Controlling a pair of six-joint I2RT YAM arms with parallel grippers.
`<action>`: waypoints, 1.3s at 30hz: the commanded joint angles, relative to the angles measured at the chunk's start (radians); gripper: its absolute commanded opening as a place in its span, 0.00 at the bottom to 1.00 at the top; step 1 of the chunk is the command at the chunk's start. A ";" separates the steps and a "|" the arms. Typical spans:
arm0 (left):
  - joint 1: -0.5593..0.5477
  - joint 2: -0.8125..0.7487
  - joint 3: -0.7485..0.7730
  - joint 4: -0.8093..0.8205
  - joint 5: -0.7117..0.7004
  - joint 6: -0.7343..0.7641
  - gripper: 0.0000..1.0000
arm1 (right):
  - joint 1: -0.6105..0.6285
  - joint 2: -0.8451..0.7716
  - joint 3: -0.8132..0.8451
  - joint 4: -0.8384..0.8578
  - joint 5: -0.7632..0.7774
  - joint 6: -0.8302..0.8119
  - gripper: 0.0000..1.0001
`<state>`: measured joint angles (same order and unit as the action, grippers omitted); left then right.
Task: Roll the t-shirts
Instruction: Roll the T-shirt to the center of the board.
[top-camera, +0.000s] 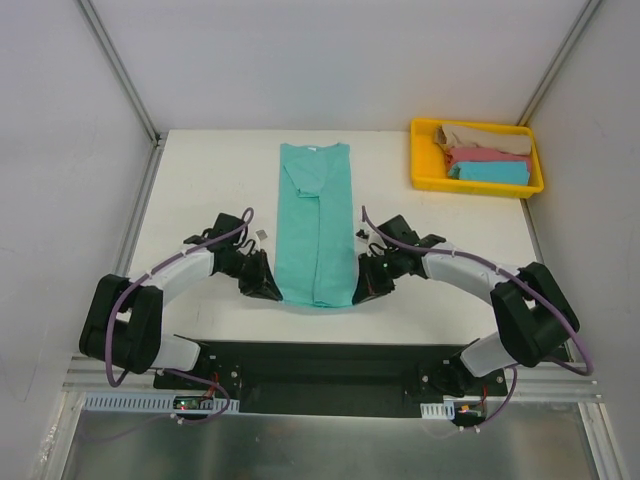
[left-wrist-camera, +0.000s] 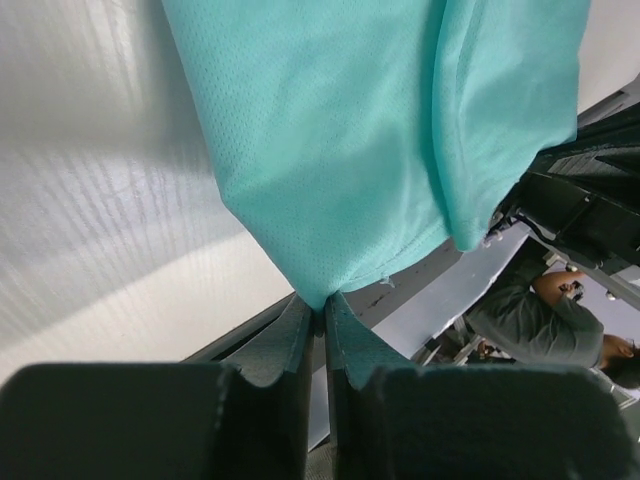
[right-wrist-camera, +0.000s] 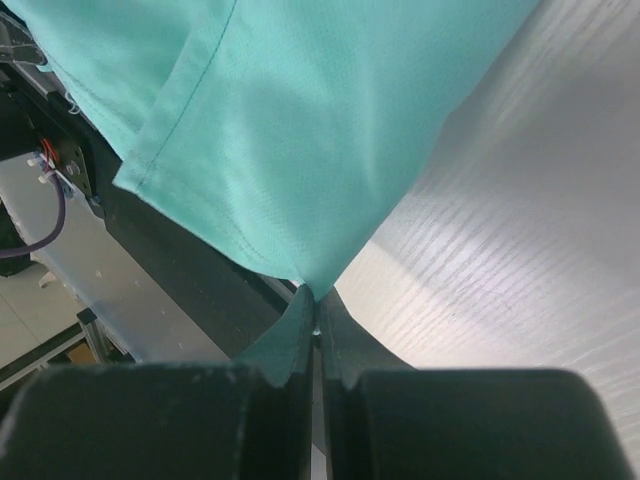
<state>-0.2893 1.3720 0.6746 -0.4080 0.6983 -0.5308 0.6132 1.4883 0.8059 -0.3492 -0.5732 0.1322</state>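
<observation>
Left of the yellow tray (top-camera: 420, 165), well apart from it, the green t-shirt (top-camera: 315, 225) lies flat on the white table (top-camera: 210, 180), folded lengthwise into a long narrow strip. Its collar end sits level with the tray, and its hem end reaches toward the arm bases, away from the tray. At the hem end, the left gripper (top-camera: 272, 292) is at the corner farther from the tray and the right gripper (top-camera: 362, 290) is at the corner nearer it. In the left wrist view, the left gripper's jaws are pressed almost together, pinching the very tip of the cloth corner, which is drawn to a point. In the right wrist view, the right gripper's jaws are closed tight on the tip of the other hem corner. Inside the tray lie three folded shirts: the beige t-shirt (top-camera: 487, 137) by the far wall, the pink t-shirt (top-camera: 492, 155) in the middle and the blue t-shirt (top-camera: 490, 172) by the near wall.
</observation>
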 joint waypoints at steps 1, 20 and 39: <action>0.035 0.002 0.066 -0.020 0.003 0.023 0.05 | -0.032 -0.025 0.064 -0.004 0.033 -0.016 0.00; 0.127 0.147 0.189 -0.014 -0.013 0.043 0.00 | -0.061 0.144 0.219 0.021 0.041 -0.054 0.01; 0.182 0.317 0.333 -0.049 -0.063 0.060 0.01 | -0.081 0.325 0.395 -0.010 0.065 -0.164 0.01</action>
<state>-0.1219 1.6638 0.9653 -0.4183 0.6678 -0.4980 0.5449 1.7954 1.1500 -0.3336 -0.5270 0.0185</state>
